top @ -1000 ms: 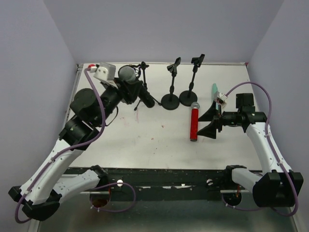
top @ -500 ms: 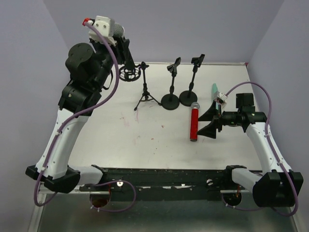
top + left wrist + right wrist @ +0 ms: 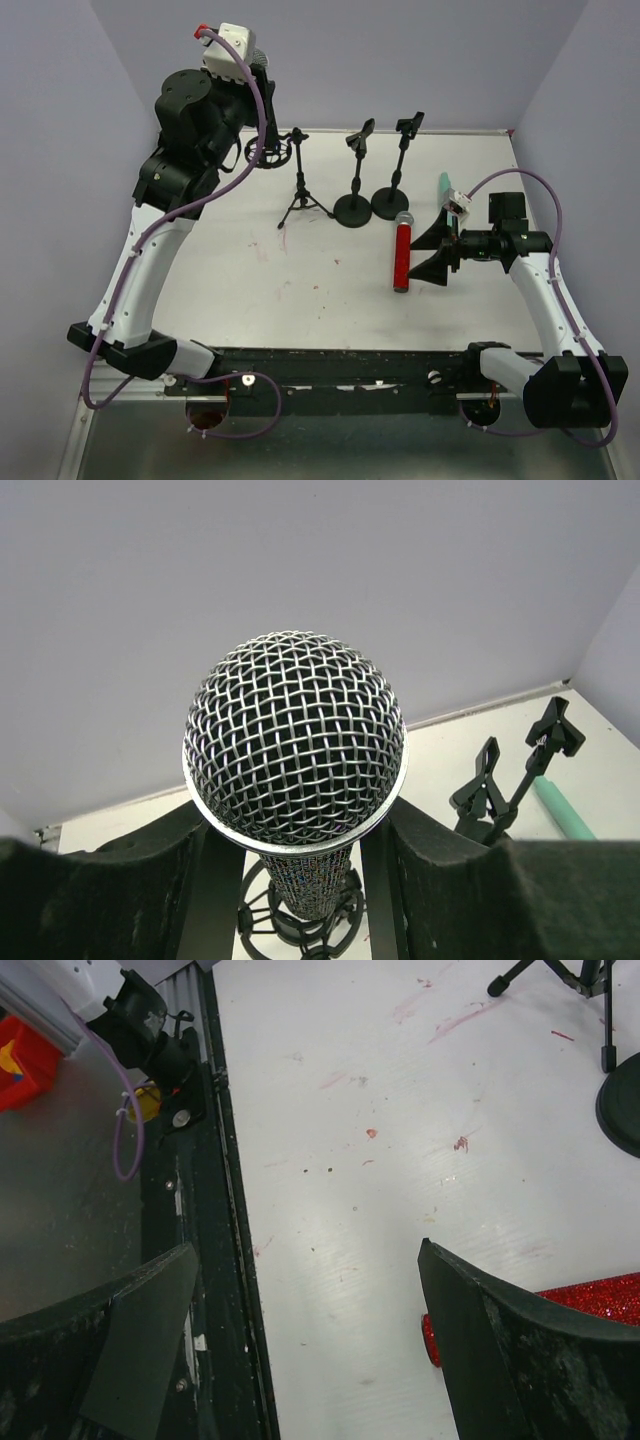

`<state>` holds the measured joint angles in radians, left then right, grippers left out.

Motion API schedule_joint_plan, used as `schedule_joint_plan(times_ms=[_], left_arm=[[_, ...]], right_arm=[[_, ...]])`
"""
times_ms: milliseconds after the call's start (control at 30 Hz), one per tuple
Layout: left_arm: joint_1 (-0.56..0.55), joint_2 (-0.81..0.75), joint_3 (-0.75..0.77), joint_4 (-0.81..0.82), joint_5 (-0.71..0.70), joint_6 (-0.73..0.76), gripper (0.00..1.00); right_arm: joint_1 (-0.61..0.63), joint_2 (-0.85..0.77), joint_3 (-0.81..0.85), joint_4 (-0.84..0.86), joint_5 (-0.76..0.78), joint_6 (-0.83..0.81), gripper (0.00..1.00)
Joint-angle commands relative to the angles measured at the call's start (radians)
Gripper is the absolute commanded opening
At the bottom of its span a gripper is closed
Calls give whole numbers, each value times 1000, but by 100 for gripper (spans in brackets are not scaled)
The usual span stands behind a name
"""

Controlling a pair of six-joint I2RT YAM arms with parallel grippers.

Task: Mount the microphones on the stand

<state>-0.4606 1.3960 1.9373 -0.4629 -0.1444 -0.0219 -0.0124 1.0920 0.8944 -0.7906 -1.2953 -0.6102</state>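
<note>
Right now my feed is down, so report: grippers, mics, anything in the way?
Left gripper shut on black mic, head-up over ring mount. Right gripper open beside red mic, lying flat. Green mic loose behind it. Nothing seen blocking.

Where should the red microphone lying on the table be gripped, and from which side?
Mid-handle of the red microphone, from above, closing across its narrow width. It lies flat, mesh head toward the stands; the straight handle probably seats better than the rounded head.

Bright, even light on all my feeds, only faint soft shadows, mild sheen on the table (image 3: 450, 1210), everything pretty sharp.
</note>
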Motion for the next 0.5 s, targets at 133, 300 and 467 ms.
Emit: schedule_joint_plan(times_ms=[133, 300, 467], left_arm=[[14, 38, 28, -22, 37, 53, 0], [28, 52, 25, -23, 52, 50, 0], [39, 61, 32, -34, 65, 48, 0]], right_arm=[[3, 3, -9, 17, 8, 4, 100], [0, 3, -11, 14, 8, 6, 100], [0, 3, -11, 17, 8, 3, 100]])
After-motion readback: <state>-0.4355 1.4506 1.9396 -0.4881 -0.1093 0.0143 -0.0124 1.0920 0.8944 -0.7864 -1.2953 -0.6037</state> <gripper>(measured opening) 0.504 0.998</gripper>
